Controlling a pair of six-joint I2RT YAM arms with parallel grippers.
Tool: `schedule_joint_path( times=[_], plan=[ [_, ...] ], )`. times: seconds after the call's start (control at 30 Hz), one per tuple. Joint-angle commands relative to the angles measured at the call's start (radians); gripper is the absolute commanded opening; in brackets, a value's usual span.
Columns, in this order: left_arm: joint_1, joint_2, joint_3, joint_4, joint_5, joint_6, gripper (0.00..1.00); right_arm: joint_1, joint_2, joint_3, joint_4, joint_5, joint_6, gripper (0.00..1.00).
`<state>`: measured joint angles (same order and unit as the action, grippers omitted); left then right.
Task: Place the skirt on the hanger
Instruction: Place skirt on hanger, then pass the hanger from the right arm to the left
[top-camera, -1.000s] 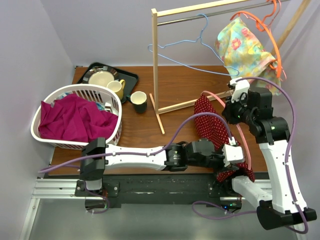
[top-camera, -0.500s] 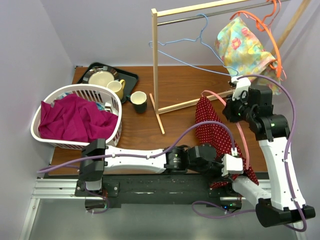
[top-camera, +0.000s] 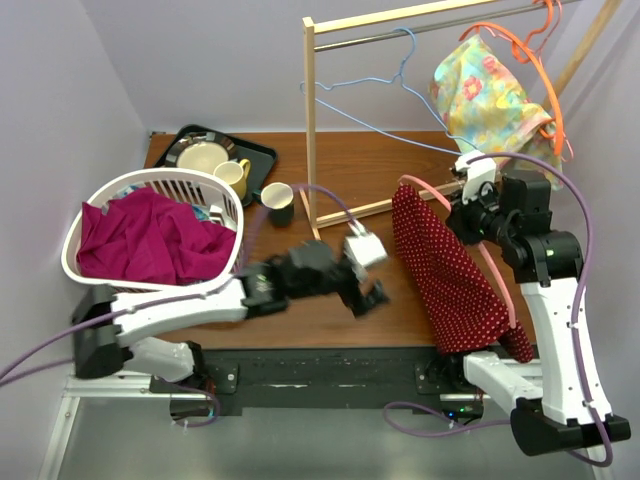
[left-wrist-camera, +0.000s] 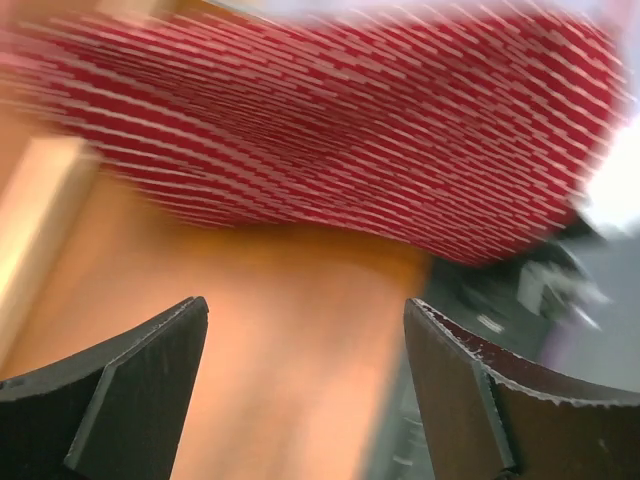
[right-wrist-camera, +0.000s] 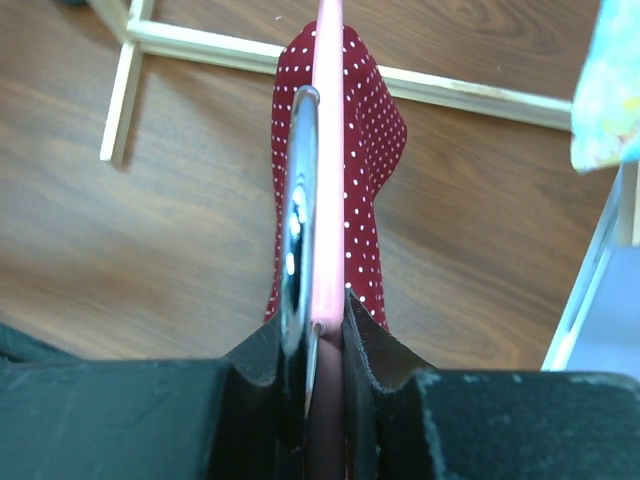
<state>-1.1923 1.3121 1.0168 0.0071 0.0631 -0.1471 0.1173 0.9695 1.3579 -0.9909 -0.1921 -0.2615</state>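
The red, white-dotted skirt is draped over a pink hanger at the right of the table, its hem reaching the near edge. My right gripper is shut on the hanger beside its metal hook, with the skirt hanging below. My left gripper hovers over the table's middle, left of the skirt and apart from it. Its jaws stand open with nothing between them, and the skirt fills the blurred view ahead.
A wooden clothes rack stands at the back, carrying a blue hanger and an orange hanger with a floral garment. A white basket with magenta cloth sits left. Behind it are a black tray, a yellow mug and a dark cup.
My left gripper has let go of the skirt's lower part, opened, and swung left to the table's middle. The skirt now hangs straighter from the hanger. The right arm has barely moved.
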Motion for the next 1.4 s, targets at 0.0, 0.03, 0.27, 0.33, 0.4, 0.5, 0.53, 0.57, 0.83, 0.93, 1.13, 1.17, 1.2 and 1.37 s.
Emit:
schedule_joint_path(
  times=[0.0, 0.03, 0.27, 0.33, 0.4, 0.5, 0.53, 0.57, 0.83, 0.93, 1.13, 1.17, 1.2, 1.37],
  plan=[
    [0.129, -0.135, -0.055, -0.048, -0.046, 0.024, 0.84, -0.001, -0.051, 0.032, -0.031, -0.188, -0.163, 0.0],
    [0.143, -0.148, -0.052, -0.071, -0.054, 0.043, 0.84, -0.001, -0.054, 0.024, -0.049, -0.211, -0.194, 0.0],
    [0.157, -0.253, -0.029, -0.188, -0.051, 0.265, 0.86, -0.001, -0.037, 0.024, -0.143, -0.453, -0.359, 0.0],
    [0.155, -0.272, -0.014, -0.197, -0.025, 0.317, 0.88, -0.001, -0.019, 0.049, -0.214, -0.568, -0.448, 0.0],
    [0.157, -0.292, 0.002, -0.202, 0.006, 0.392, 0.9, -0.001, 0.018, 0.081, -0.262, -0.637, -0.504, 0.0],
    [0.157, -0.287, 0.055, -0.232, 0.02, 0.466, 0.93, 0.013, 0.087, 0.112, -0.38, -0.754, -0.631, 0.0],
    [0.157, -0.283, 0.084, -0.243, 0.039, 0.481, 0.93, 0.019, 0.103, 0.115, -0.44, -0.779, -0.706, 0.0],
    [0.157, -0.265, 0.097, -0.268, 0.049, 0.506, 0.93, 0.028, 0.115, 0.112, -0.454, -0.817, -0.728, 0.0],
    [0.157, -0.149, 0.189, -0.352, 0.185, 0.543, 0.93, 0.235, 0.09, 0.035, -0.362, -0.784, -0.725, 0.0],
    [0.155, -0.108, 0.227, -0.403, 0.236, 0.552, 0.92, 0.251, 0.101, 0.043, -0.382, -0.782, -0.76, 0.0],
    [0.157, -0.048, 0.249, -0.443, 0.349, 0.532, 0.82, 0.26, 0.123, 0.047, -0.399, -0.8, -0.786, 0.0],
    [0.157, -0.042, 0.25, -0.444, 0.359, 0.528, 0.58, 0.26, 0.123, 0.047, -0.399, -0.802, -0.786, 0.0],
    [0.157, -0.037, 0.255, -0.44, 0.363, 0.523, 0.39, 0.26, 0.124, 0.047, -0.399, -0.805, -0.788, 0.0],
    [0.157, -0.057, 0.249, -0.423, 0.308, 0.455, 0.0, 0.26, 0.126, 0.04, -0.404, -0.811, -0.788, 0.0]
  ],
)
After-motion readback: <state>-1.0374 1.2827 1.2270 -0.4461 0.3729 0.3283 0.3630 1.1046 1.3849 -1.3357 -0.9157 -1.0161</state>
